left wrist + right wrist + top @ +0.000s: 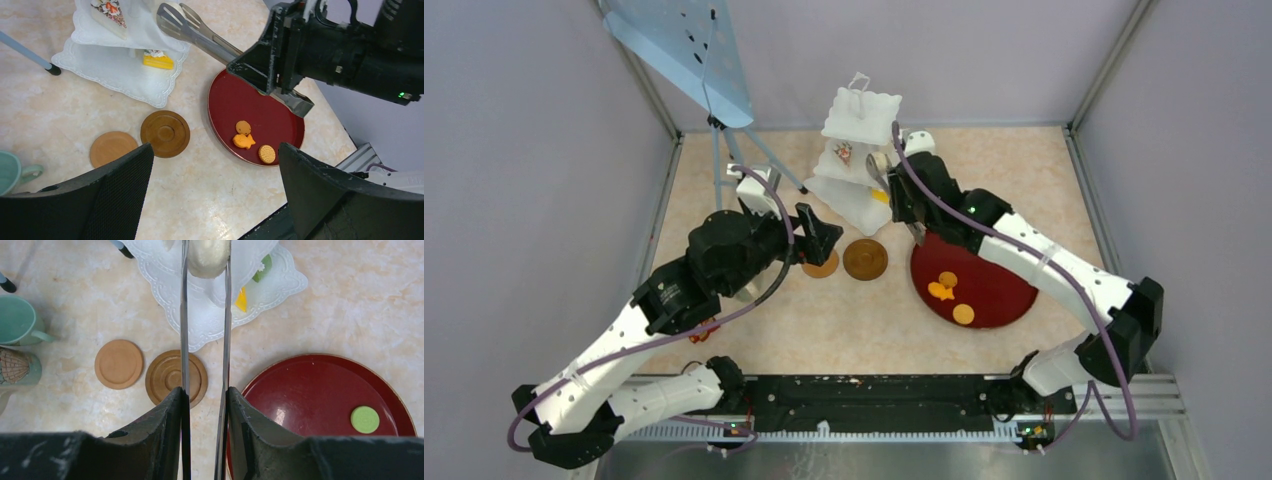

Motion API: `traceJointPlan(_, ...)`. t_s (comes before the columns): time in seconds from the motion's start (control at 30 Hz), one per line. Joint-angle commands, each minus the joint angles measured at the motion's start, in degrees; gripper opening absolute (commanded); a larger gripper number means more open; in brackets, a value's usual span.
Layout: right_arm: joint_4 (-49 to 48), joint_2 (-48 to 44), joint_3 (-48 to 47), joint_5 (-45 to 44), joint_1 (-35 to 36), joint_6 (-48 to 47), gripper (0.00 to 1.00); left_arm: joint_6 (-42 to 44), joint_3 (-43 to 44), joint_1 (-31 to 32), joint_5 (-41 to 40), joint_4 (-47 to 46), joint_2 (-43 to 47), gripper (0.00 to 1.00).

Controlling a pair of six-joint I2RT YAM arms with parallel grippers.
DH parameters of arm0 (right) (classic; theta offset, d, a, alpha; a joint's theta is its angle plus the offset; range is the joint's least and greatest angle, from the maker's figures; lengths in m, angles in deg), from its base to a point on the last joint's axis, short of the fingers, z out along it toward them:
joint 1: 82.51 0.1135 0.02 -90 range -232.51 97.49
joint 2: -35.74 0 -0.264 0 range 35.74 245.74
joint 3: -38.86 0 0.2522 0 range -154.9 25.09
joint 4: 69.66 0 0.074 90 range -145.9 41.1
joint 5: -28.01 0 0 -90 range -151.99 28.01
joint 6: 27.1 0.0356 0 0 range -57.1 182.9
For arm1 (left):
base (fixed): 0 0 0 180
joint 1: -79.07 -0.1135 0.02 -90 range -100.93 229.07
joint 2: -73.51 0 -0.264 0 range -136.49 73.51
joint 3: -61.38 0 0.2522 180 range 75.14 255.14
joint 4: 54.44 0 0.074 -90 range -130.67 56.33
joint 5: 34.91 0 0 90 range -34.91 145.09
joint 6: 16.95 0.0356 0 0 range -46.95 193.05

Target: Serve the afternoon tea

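My right gripper [205, 395] is shut on long metal tongs [183, 330]. Their tips reach over the white tiered stand [861, 115] and close round a pale round thing [207, 257]. A yellow wedge [241, 300] and a green round [265, 265] lie on the stand's lower tier. An orange fish [244, 141] and two orange discs [267, 153] lie on the dark-red tray [280, 115], with a green disc [365, 419]. My left gripper [215, 165] is open and empty above the table near two wooden coasters [165, 133]. A teal cup [17, 320] and a shell-patterned mug [17, 367] stand at the left.
A cake slice [110, 15] lies on the stand. A blue perforated panel [684, 50] on thin legs stands at the back left. Grey walls close in the table on three sides. A black rail [874, 400] runs along the near edge.
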Motion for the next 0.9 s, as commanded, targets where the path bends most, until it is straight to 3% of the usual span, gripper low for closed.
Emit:
traceJointPlan(0.0,-3.5,3.7,-6.1,-0.8,-0.4,-2.8,0.28,-0.6,1.8,-0.1,-1.1,-0.5,0.9,0.99)
traceJointPlan(0.53,-2.0,11.4,-10.3,-5.2,-0.5,-4.4,0.37,-0.3,1.8,-0.1,-1.9,-0.4,1.0,0.99)
traceJointPlan(0.87,0.2,12.1,-12.8,-4.6,-0.5,-5.3,0.52,-0.8,1.7,-0.1,-1.7,-0.7,0.9,0.99)
